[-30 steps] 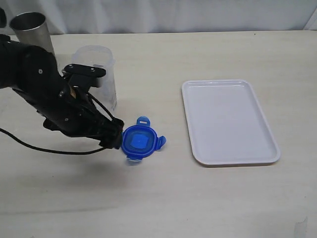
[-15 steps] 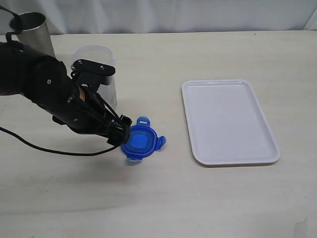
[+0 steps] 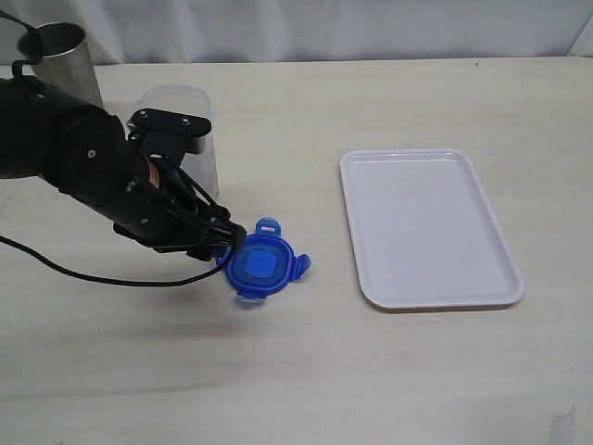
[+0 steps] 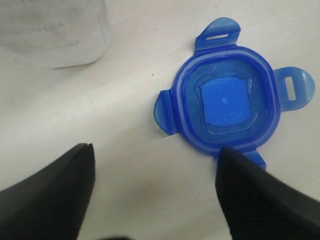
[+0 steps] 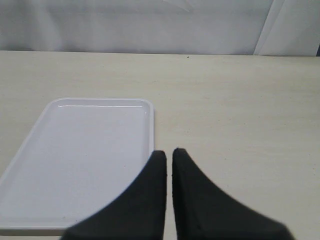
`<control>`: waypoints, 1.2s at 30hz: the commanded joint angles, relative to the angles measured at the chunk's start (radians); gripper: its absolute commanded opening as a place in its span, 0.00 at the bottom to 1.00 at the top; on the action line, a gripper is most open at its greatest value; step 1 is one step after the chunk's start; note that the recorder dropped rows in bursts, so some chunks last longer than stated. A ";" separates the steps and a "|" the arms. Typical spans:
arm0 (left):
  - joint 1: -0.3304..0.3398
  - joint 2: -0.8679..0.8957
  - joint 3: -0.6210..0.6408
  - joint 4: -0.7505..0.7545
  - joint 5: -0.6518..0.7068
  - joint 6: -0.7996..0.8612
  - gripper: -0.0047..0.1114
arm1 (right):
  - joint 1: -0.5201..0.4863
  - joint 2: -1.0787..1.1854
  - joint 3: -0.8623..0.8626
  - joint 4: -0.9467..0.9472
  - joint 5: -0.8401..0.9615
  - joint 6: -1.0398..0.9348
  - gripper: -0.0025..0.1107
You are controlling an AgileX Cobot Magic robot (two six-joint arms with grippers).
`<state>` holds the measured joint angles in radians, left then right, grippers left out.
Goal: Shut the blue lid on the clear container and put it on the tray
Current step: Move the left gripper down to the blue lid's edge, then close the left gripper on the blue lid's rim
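The blue lid lies flat on the table with its four flaps spread out. My left gripper is low at the lid's left edge, jaws open over bare table. One of its fingers overlaps the lid's rim and one flap. The clear container stands upright behind the left arm, which partly hides it. The white tray lies to the right and holds nothing. My right gripper hangs shut above the table beside the tray's edge, holding nothing.
A grey metal cup stands at the back left, near the container. A black cable trails from the left arm over the table. A pale wall closes off the far edge of the table.
The left arm has moved right toward the lid, bringing its fingertips to the lid's left edge. The lid, container and tray have not moved.
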<state>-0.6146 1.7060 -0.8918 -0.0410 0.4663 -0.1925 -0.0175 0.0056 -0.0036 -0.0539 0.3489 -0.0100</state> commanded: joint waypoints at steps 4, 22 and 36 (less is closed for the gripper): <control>-0.003 0.000 0.001 -0.021 -0.039 0.004 0.58 | -0.003 -0.006 0.004 -0.004 -0.003 -0.004 0.06; -0.003 0.002 0.001 -0.048 -0.076 0.004 0.42 | -0.003 -0.006 0.004 -0.004 -0.003 -0.004 0.06; -0.003 0.074 0.031 -0.099 -0.160 0.012 0.43 | -0.003 -0.006 0.004 -0.004 -0.003 -0.004 0.06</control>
<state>-0.6146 1.7742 -0.8633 -0.1354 0.3501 -0.1835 -0.0175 0.0056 -0.0036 -0.0539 0.3489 -0.0100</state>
